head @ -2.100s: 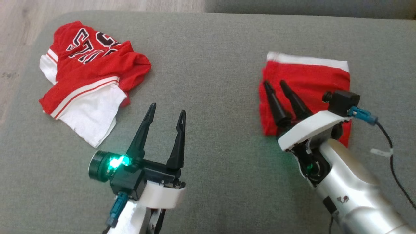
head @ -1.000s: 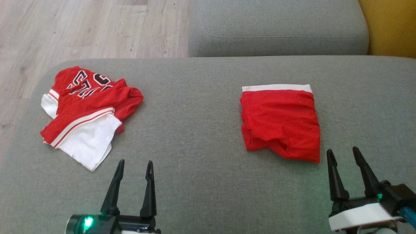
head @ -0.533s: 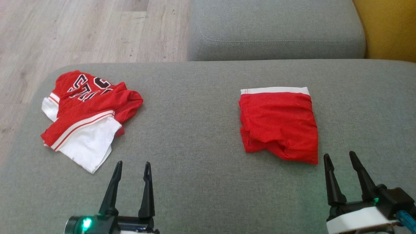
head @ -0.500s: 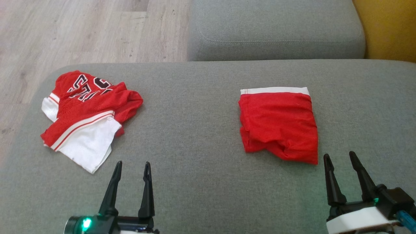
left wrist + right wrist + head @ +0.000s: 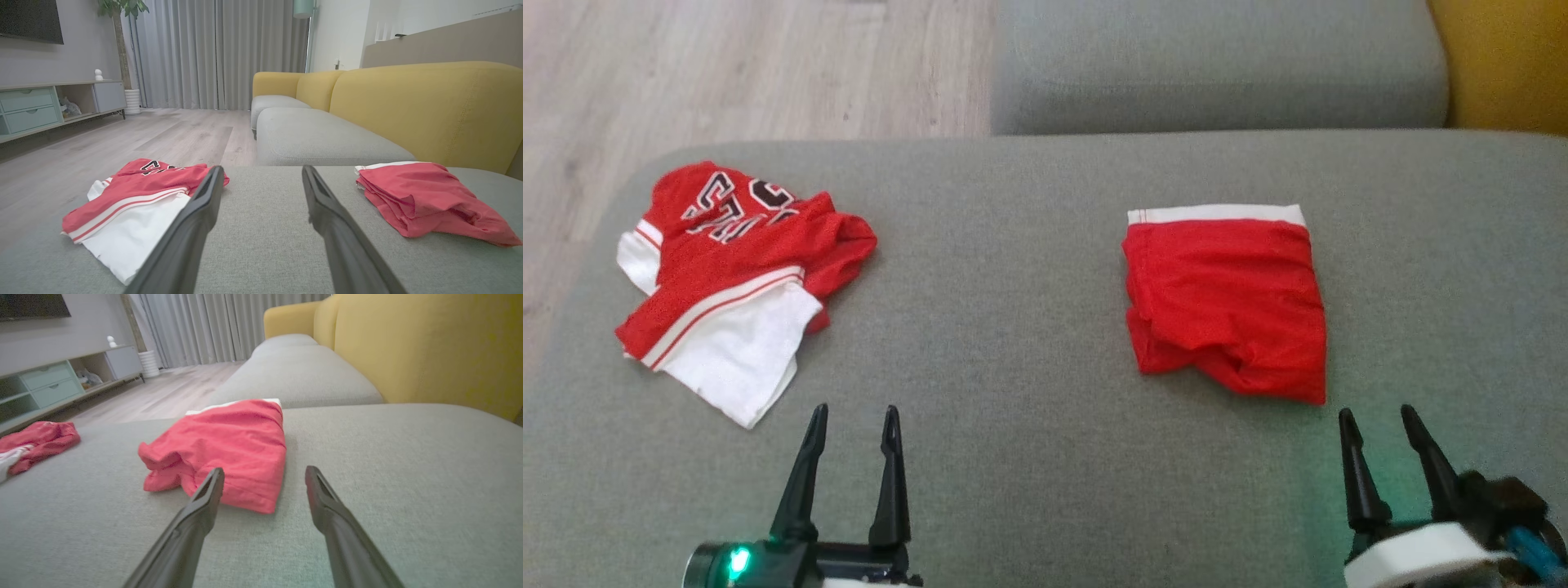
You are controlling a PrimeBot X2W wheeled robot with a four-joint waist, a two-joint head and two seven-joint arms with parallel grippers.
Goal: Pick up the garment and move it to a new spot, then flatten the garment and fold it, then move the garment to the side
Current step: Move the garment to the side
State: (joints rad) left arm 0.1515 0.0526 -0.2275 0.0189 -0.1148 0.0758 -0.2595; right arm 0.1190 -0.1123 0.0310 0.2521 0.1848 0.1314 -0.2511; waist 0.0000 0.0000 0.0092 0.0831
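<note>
While my left gripper (image 5: 854, 410) and right gripper (image 5: 1375, 411) hover open and empty at the front edge of the grey cushion (image 5: 1013, 343), the folded red shorts (image 5: 1225, 302) lie toward its right side, just beyond the right gripper. A crumpled jersey (image 5: 727, 278) sits by the left edge.

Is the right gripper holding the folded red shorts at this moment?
No, the right gripper is open and empty, short of the red shorts, which lie free on the grey cushion.
</note>
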